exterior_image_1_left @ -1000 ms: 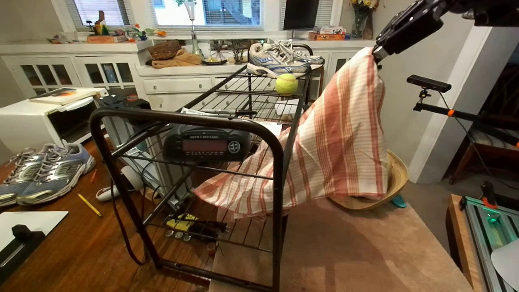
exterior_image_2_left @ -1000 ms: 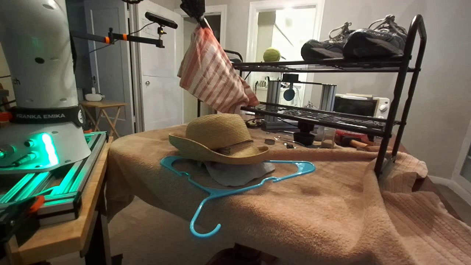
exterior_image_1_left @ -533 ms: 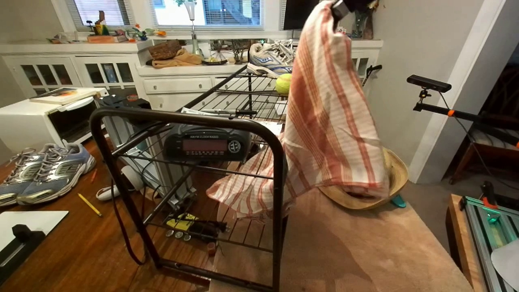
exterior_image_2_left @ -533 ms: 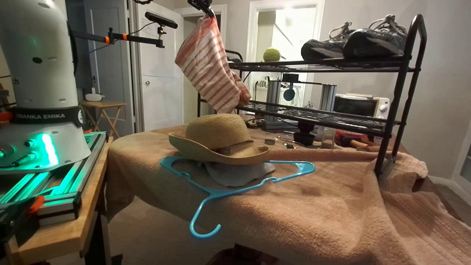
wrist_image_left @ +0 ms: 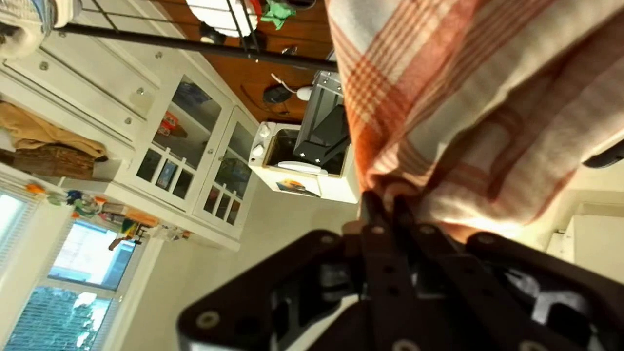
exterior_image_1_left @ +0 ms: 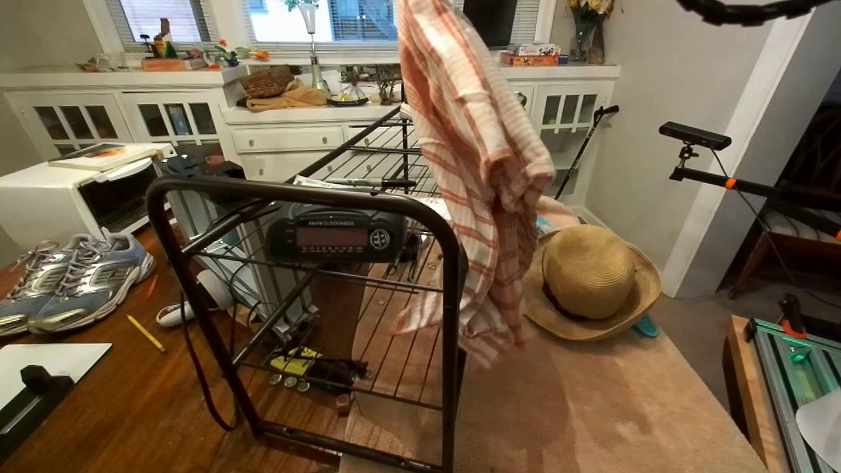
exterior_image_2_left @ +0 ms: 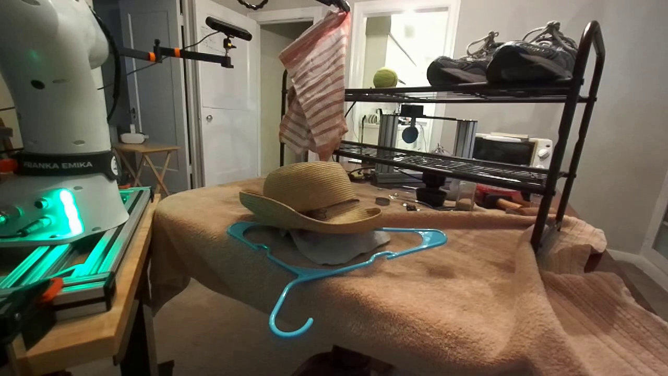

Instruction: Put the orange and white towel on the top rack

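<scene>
The orange and white striped towel (exterior_image_1_left: 470,125) hangs in loose folds beside the long side of the black metal rack. In an exterior view the towel (exterior_image_2_left: 315,86) hangs at the rack's left end, its top above the top shelf (exterior_image_2_left: 459,95) and its lower tip near the lower shelf. I cannot tell whether it touches the rack. My gripper (wrist_image_left: 387,200) is shut on the towel (wrist_image_left: 468,97), pinching bunched cloth between its fingertips. The gripper (exterior_image_2_left: 338,6) shows only at the picture's upper edge in an exterior view.
Shoes (exterior_image_2_left: 527,62) and a tennis ball (exterior_image_2_left: 385,78) sit on the top shelf. A clock radio (exterior_image_1_left: 335,233) stands at the rack's near end, with a pen (exterior_image_1_left: 368,182). A straw hat (exterior_image_1_left: 588,272) and blue hanger (exterior_image_2_left: 323,272) lie on the blanket beside the rack.
The gripper has risen and moved toward the rack, carrying the towel. The towel's lower end has pulled away from the lower shelf and hangs steeper. The hat is now uncovered.
</scene>
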You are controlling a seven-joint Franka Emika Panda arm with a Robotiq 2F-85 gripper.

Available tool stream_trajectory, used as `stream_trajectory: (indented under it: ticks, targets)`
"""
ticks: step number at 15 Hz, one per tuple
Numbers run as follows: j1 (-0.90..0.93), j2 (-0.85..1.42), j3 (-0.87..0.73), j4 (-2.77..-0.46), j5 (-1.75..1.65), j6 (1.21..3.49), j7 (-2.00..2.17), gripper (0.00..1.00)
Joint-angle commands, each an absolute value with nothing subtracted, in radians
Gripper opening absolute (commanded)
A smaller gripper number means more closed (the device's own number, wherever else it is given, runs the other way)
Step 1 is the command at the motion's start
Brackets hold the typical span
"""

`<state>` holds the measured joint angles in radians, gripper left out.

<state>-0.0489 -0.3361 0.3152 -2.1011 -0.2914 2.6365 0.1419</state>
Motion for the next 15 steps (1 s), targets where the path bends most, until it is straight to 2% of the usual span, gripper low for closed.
stream_trajectory:
  ticks: [1, 7, 8, 10, 15]
  targets:
    - [-0.072, -0.209, 0.351, -1.936, -0.431, 2.610, 0.234, 0.01]
    - [-0.087, -0.059, 0.376, -1.750, -0.601, 2.568, 0.306, 0.01]
    - [-0.011, -0.037, 0.318, -1.727, -0.541, 2.511, 0.275, 0.01]
    - [0.012, -0.077, 0.279, -1.785, -0.542, 2.549, 0.270, 0.05]
    - [0.046, -0.040, 0.263, -1.742, -0.527, 2.515, 0.268, 0.05]
